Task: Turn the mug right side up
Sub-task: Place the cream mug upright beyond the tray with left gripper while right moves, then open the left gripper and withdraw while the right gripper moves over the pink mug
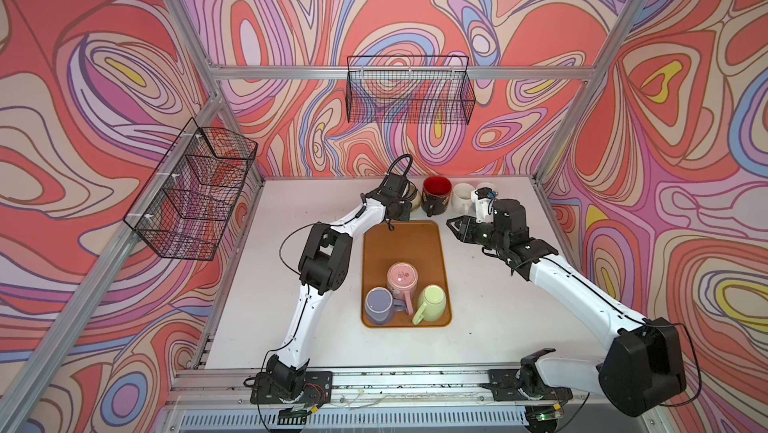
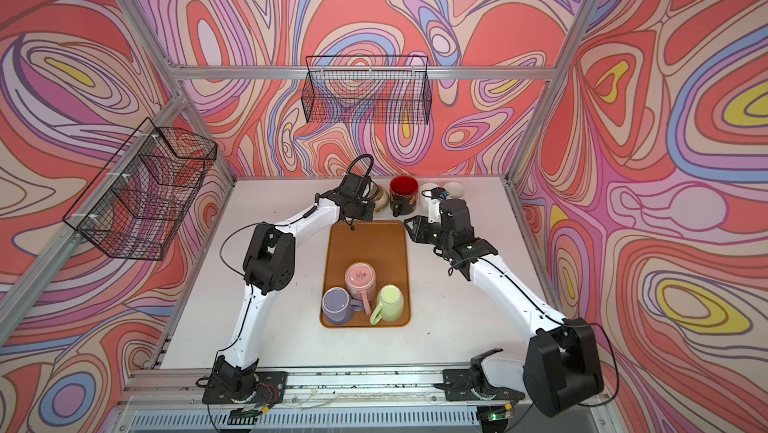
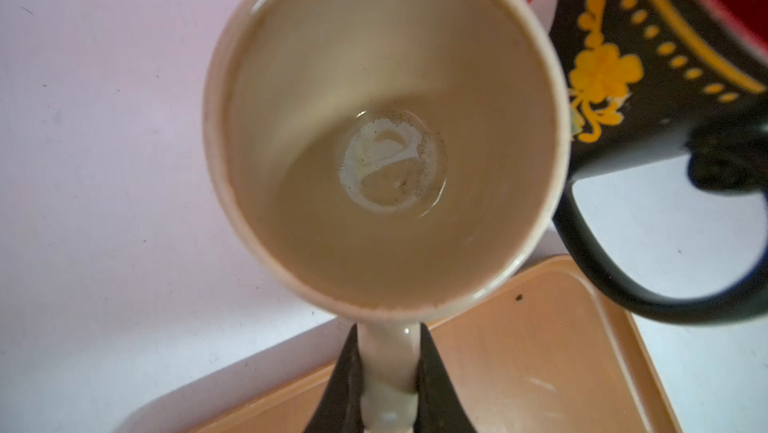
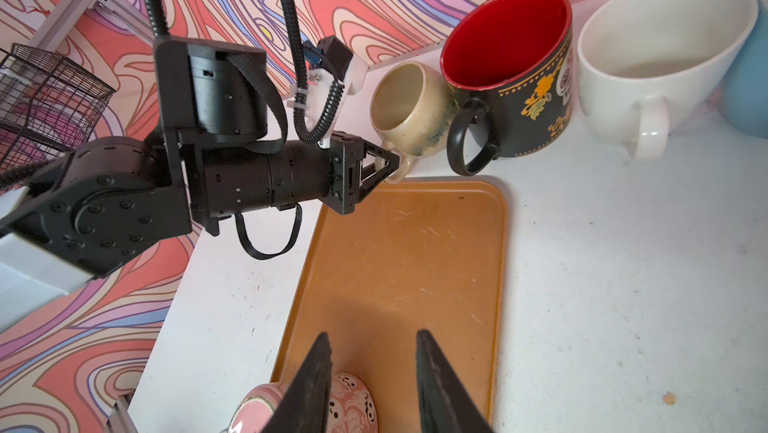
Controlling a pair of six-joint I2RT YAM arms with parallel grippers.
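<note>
Right wrist view gives me the clearest look. The left pincer (image 4: 392, 161) is clamped on the handle of the beige mug (image 4: 409, 107). This mug is at the far edge of the white worktop (image 4: 602, 264), just beyond the far end of the brown tray (image 4: 399, 264), and it touches the black mug (image 4: 523, 90) with the red inside. Its mouth points up and somewhat sideways; I cannot tell if its base rests on the surface. A white mug (image 4: 656, 48) stands next in the row.

The right pincer (image 4: 372, 335) hangs near the right edge of the tray, jaws apart, nothing between them.

In both top views a pink mug (image 1: 402, 279), a lilac mug (image 1: 378, 306) and a green mug (image 1: 432, 302) crowd the near end of the tray. The walls carry red, pink and purple swirls. A wide wire basket (image 1: 409, 90) hangs on the back wall and a divided wire basket (image 1: 195, 190) on the side wall.
</note>
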